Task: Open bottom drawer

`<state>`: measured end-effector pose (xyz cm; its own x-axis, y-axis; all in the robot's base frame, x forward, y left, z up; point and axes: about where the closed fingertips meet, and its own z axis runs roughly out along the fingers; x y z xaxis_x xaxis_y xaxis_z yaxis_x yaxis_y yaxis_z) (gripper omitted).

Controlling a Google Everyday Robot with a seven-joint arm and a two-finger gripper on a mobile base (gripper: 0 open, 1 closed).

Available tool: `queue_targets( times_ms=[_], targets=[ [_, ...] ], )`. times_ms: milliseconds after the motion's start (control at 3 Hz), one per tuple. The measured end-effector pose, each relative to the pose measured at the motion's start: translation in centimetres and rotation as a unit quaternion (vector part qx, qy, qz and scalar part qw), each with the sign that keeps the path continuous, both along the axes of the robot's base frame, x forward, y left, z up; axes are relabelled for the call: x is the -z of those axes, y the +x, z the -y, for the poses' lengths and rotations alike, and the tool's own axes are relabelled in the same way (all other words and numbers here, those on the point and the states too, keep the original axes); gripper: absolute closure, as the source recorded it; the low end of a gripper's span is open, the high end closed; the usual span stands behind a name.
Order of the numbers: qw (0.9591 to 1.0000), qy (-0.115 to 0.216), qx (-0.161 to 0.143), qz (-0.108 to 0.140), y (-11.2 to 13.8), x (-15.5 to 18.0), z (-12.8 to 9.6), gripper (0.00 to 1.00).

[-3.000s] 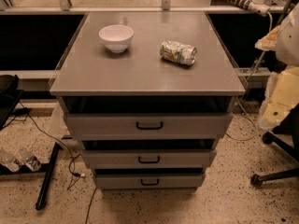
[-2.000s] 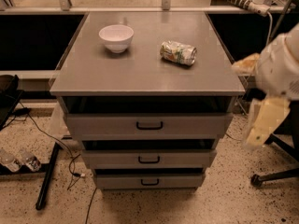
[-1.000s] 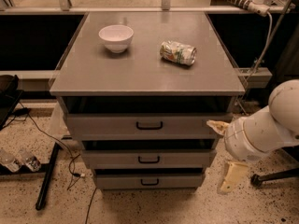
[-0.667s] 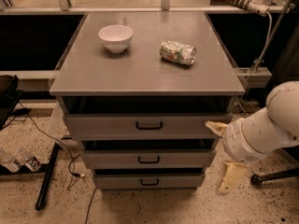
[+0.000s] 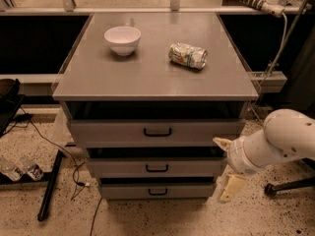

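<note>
The robot's white hand (image 5: 224, 168), fingers (image 5: 231, 187) spread wide, hangs right of the grey cabinet (image 5: 147, 77) beside the narrow grey bottom drawer (image 5: 123, 191), lowest of three, seemingly readied for its small black bar handle (image 5: 158, 191)

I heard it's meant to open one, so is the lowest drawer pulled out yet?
Not yet: the bottom drawer sits tucked under the middle drawer, its handle untouched; the gripper hangs beside its right end.
</note>
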<state>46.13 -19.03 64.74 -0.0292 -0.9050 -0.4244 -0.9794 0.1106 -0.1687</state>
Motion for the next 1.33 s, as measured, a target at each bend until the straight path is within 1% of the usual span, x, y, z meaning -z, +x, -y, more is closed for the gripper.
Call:
queue_targets(
  times_ms=[333, 667, 1000, 1333],
  targets=[
    [0.9998, 0.016, 0.015, -0.003, 1.7, 6.0, 1.0, 0.0],
    [0.9993, 0.031, 0.015, 0.013, 2.8, 10.5, 1.3, 0.0],
    [0.9985, 0.039, 0.011, 0.037, 3.2, 14.8, 1.2, 0.0],
    [0.9985, 0.039, 0.011, 0.037, 3.2, 14.9, 1.2, 0.0]
  ],
)
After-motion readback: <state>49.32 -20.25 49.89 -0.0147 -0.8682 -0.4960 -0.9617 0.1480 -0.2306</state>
